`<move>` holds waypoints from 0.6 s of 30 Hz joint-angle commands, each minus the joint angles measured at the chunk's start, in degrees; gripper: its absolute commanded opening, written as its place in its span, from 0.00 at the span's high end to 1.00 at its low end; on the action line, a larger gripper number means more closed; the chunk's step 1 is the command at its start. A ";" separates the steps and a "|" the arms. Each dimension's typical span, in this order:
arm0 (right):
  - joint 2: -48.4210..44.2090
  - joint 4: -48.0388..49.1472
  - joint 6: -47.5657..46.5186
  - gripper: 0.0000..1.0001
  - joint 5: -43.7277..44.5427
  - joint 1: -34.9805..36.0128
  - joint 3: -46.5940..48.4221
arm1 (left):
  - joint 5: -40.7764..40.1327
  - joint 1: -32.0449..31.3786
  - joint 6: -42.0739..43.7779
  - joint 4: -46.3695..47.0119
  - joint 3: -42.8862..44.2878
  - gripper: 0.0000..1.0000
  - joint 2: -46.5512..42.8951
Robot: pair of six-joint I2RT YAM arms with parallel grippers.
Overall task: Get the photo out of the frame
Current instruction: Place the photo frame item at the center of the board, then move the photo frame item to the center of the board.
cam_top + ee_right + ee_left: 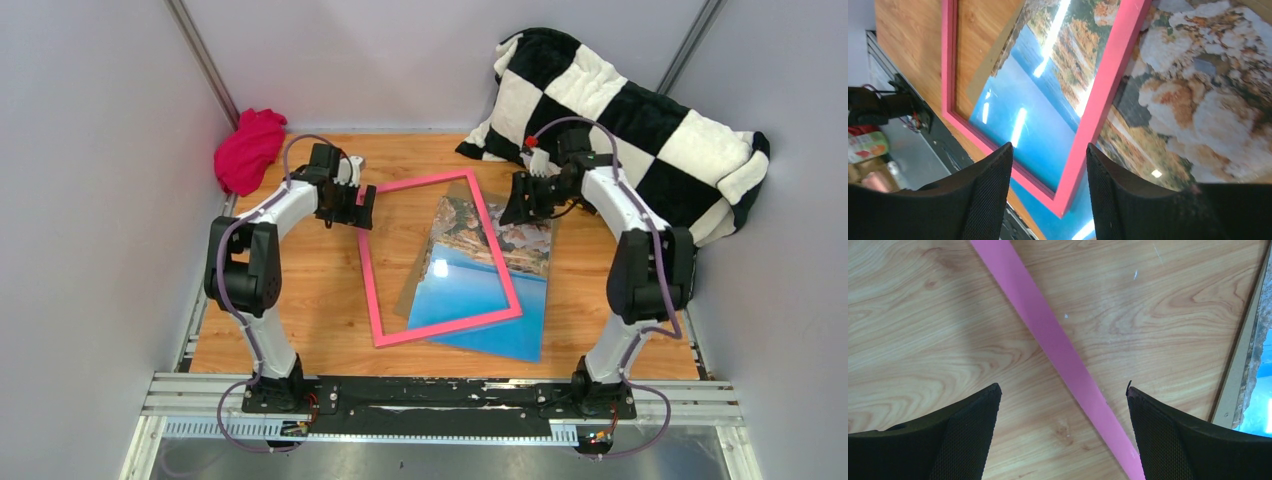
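1. wooden table (300,330): it carries everything, with the arms based at its near edge.
2. checked black-and-white blanket (640,120): it is heaped at the far right corner, clear of the work.
3. pink frame (367,270): it lies flat and skewed around the middle of the table. its left bar rests on bare wood and its right bar crosses the print.
4. photo (528,255): it is loose but lies under the frame. its rocky far part and blue near corner stick out past the right bar towards the table's near right.
5. magenta cloth (248,150): it is bunched at the far left corner.
6. left gripper (362,205): it is spread wide and empty over the frame's far left corner, and the wrist view shows the pink bar between its fingers (968,435).
7. right gripper (520,205): it is released and holds nothing, hanging above the right bar and the photo's far end.
8. step in hand, as i judge it: the print is freed from its seat but not yet apart from the frame.
9. next move: it likely calls for one gripper to hold or lift a pink bar while the other draws the thin print out sideways. the print lies flat, so catching an edge will be fiddly.
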 commanded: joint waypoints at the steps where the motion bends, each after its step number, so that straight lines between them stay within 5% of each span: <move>1: -10.01 -6.41 -11.04 0.43 0.19 -2.12 -5.70 | -1.42 -2.56 -1.21 -0.41 2.31 0.04 2.80; 8: -17.03 -1.87 -13.29 0.42 2.95 -2.61 -16.05 | -3.77 -5.79 -1.43 -1.42 2.66 0.07 5.65; 13: -11.38 -4.84 -14.72 0.44 1.59 -4.17 -13.95 | -4.26 -5.71 -0.64 -2.34 2.42 0.09 6.43; 18: -11.71 -10.34 -25.92 0.48 2.81 -10.43 -13.51 | -2.51 -5.71 1.80 -3.05 2.06 0.09 6.34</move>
